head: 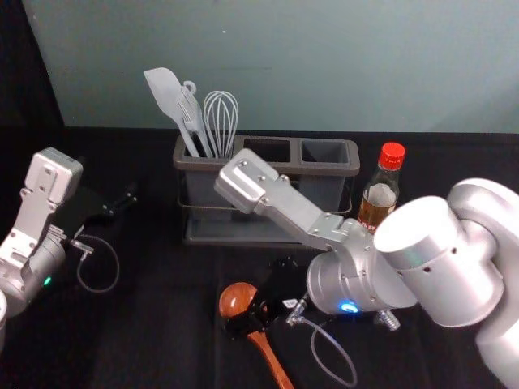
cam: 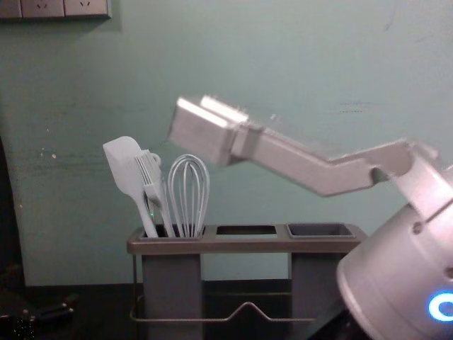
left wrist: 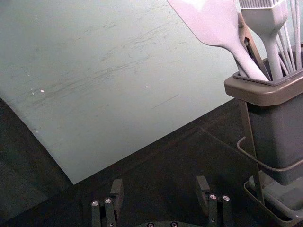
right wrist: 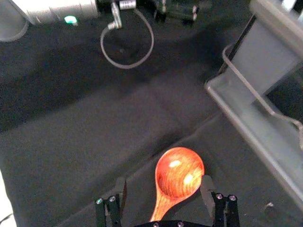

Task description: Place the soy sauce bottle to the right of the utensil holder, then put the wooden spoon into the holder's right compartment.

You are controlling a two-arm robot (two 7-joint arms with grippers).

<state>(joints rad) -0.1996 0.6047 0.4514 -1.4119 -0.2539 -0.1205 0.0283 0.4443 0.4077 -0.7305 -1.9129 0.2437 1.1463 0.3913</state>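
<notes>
Right gripper: lower middle of the head view, at the wooden spoon; in its own wrist view the pincer stands wide, a finger on either side of the spoon's neck.
Wooden spoon [head: 235, 300]: on the dark cloth [head: 162, 340], lower middle of the head view, bowl up, handle slanting down to the bottom edge.
Soy sauce bottle [head: 379, 194]: upright at the right of the frame, just beside the utensil holder [head: 331, 169], partly behind the right arm [head: 438, 243].
Left compartment: spatula [head: 165, 93], brush [head: 191, 117] and whisk [head: 220, 117].
Left gripper [head: 126, 199]: left of the frame, idle, its pincer wide.
</notes>
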